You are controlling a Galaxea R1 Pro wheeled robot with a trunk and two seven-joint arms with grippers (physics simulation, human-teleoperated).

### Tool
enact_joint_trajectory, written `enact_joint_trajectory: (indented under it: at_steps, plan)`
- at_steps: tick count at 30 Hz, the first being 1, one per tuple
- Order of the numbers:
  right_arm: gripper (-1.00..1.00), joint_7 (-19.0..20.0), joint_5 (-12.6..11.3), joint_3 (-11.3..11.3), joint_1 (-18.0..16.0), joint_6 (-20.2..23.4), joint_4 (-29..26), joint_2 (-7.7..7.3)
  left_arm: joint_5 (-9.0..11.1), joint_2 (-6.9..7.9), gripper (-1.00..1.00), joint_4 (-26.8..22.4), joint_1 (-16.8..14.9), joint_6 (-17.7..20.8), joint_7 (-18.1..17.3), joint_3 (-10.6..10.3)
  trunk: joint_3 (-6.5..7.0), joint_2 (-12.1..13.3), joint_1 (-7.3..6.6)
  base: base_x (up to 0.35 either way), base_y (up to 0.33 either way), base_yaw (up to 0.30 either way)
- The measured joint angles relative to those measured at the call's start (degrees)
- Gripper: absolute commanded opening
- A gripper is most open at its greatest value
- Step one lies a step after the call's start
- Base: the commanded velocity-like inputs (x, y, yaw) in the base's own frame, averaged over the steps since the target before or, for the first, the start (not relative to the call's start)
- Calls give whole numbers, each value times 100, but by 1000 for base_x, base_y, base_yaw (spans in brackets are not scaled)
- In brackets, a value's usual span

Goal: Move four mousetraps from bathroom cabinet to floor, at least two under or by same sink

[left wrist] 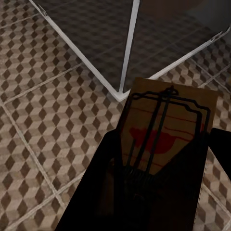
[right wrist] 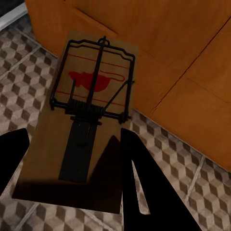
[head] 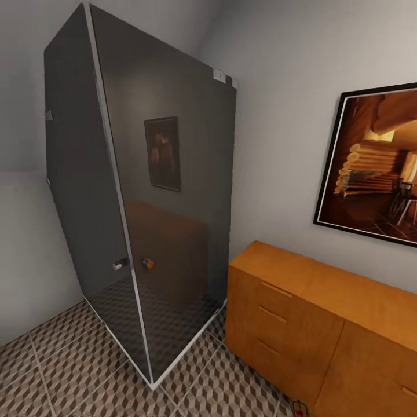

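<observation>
In my left wrist view, I am holding a flat brown wooden mousetrap with a black wire bar and red mark point(left wrist: 166, 137), the dark left gripper point(left wrist: 159, 192) with its fingers point(left wrist: 98, 187) pinching the board's sides above the cube-patterned brown, tan and white tiled bathroom floor point(left wrist: 48, 96). In my right wrist view, the right gripper point(right wrist: 72, 163) is gripping a second such mousetrap point(right wrist: 89, 110), its black fingers point(right wrist: 144, 187) pressing on the board's edges over the same tiles, close to the orange-brown wooden cabinet point(right wrist: 168, 57). From the head camera, I am seeing that low cabinet point(head: 301, 324) standing against the grey wall, a smoked-glass shower enclosure point(head: 145, 191) beside it, and a black-framed picture point(head: 373, 165) hanging above.
</observation>
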Motion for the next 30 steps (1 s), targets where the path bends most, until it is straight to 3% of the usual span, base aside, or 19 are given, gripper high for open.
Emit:
enact_joint_trajectory:
  at_steps: [30]
  plan:
    - [-100, -29, 29, 14, 0, 9, 2, 0, -9, -20, -100, 0, 9, 0, 3, -10, 0, 0, 0, 0, 0, 300]
